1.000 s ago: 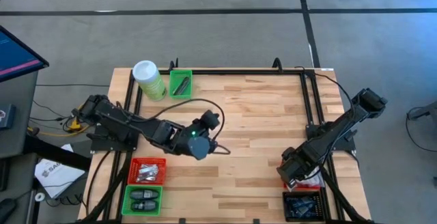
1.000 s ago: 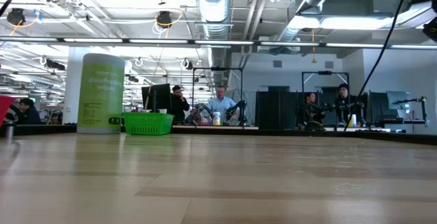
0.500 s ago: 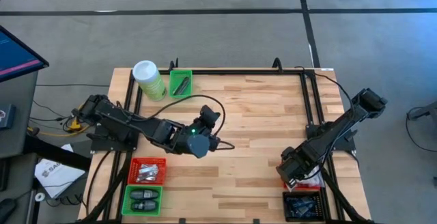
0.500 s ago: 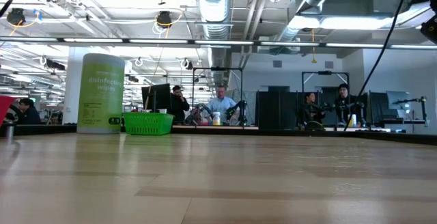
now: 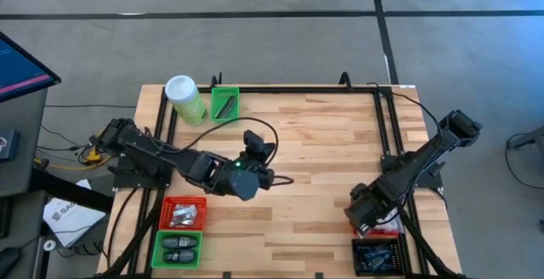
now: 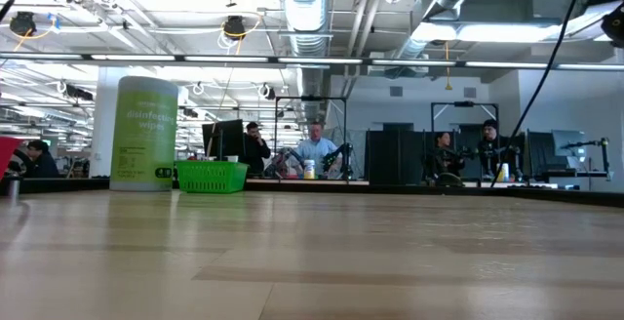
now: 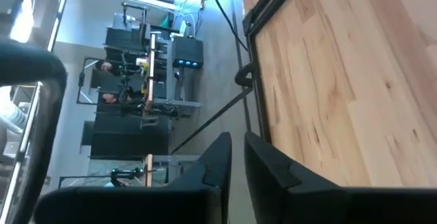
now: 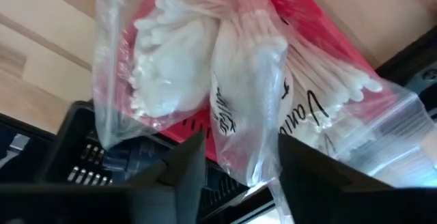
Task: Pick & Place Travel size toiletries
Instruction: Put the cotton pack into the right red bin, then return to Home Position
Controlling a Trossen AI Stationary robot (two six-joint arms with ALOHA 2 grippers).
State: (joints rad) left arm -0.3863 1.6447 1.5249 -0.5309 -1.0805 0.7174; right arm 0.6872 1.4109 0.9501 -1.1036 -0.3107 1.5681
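Wooden table (image 5: 323, 143), middle bare; bins along its edges. Beyond the far edge a large workshop, people seated at desks, ducts overhead

Left arm reaches over the table's middle; left gripper (image 7: 235, 157) tilted up toward the room, fingers almost together, nothing between them. Red bin (image 5: 184, 213) of silvery packets and green bin (image 5: 177, 248) of black ovals sit just behind it; a second green bin (image 5: 225, 104) and the wipes canister (image 5: 185, 99) lie ahead of it

Right gripper (image 8: 235, 157) sits directly above a red bin (image 8: 300, 33), black bin (image 5: 379, 256) just beside. Fingers parted around the tip of a clear bag of cotton swabs (image 8: 249, 80); gripping or just let go, cannot tell

Judgement: sorting well along, nothing loose on the table
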